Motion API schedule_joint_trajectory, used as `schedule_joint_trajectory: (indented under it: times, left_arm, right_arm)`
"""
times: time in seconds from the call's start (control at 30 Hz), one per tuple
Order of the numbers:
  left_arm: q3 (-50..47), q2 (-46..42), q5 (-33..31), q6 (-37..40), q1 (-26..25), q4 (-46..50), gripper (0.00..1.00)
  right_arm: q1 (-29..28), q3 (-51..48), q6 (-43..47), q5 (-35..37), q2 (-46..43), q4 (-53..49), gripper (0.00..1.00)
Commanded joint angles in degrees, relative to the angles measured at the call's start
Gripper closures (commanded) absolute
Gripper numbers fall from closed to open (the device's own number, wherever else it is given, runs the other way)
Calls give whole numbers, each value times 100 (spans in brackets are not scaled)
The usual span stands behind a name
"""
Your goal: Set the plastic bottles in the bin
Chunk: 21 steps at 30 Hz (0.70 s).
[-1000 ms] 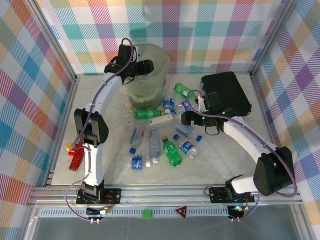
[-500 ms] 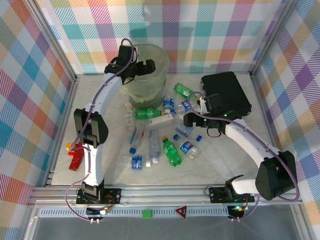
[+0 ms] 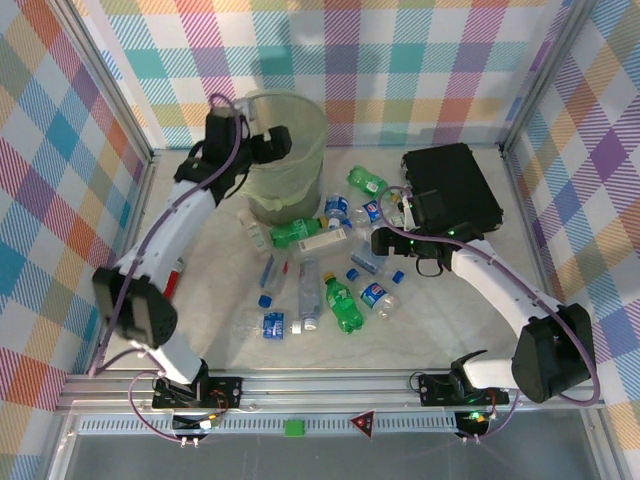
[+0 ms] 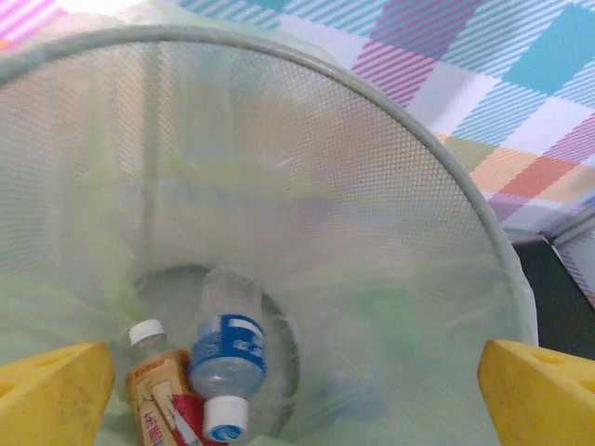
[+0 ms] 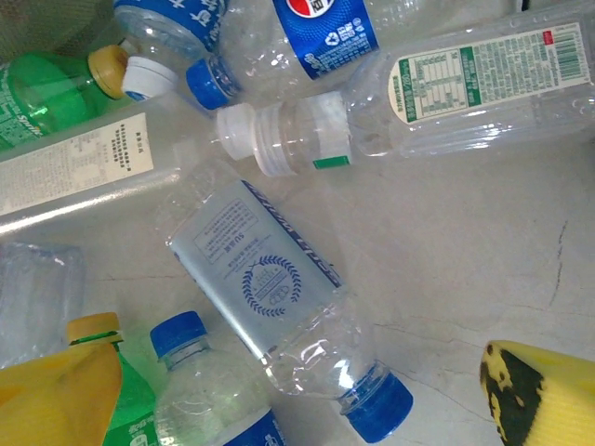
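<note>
Round grey wire-mesh bin with pale green bag liner (image 3: 290,150): upright at the far left of the table, just beyond the scatter. Holds a clear bottle with blue label and white cap (image 4: 226,348) and, touching it, a tan-and-red labelled bottle (image 4: 156,395), both lying at the bottom.

Black rectangular case (image 3: 452,185): far right, no part of the job; keep off it.

Left gripper (image 3: 272,142): over the bin's near rim, spread wide and empty. Lift clear of rim and loose liner before swinging toward the pile.

Right gripper (image 3: 384,238): low over the right part of the pile, just beside the case, spread wide and empty. Probably the pick in hand.

Small plastic bottles, green or clear with blue caps (image 3: 320,270): a dozen or so on the table between bin and case, many touching or crossing. Most of the job ahead, by the look of it.

Clear bottle with blue-and-white crest label and blue cap (image 5: 270,297): lying diagonally beneath the right wrist, above the yellow fingertips (image 5: 56,400). Turn the wrist to close across the labelled belly, not along its length. Come down squarely, clear of the white-capped clear bottle (image 5: 418,102) just beside it. Squeeze gently, thin walls likely to buckle or slip out.
</note>
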<state>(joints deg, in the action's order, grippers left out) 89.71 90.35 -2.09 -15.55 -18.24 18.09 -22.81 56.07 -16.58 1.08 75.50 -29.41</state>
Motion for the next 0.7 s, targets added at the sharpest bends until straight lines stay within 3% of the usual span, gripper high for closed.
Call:
schedule_joint_trajectory:
  times: [0.0,0.13,0.43,0.67]
  left_arm:
    - [-933,-826,-586,35,-14,-753,0]
    - [-1553,-1418,-681,160,-10,-780,0]
    - [-1770,-2014,-766,115,5,-542,0]
    - [-2995,-2931,-1504,-122,38,-543,0]
  right_arm:
    - [37,148,-65,-170,271,55,1]
    - [31,663,236,-675,882,-300,1]
    - [23,1036,1276,-1184,1859,-254,1]
    - [2,1434,1764,-1208,2465,-309,1]
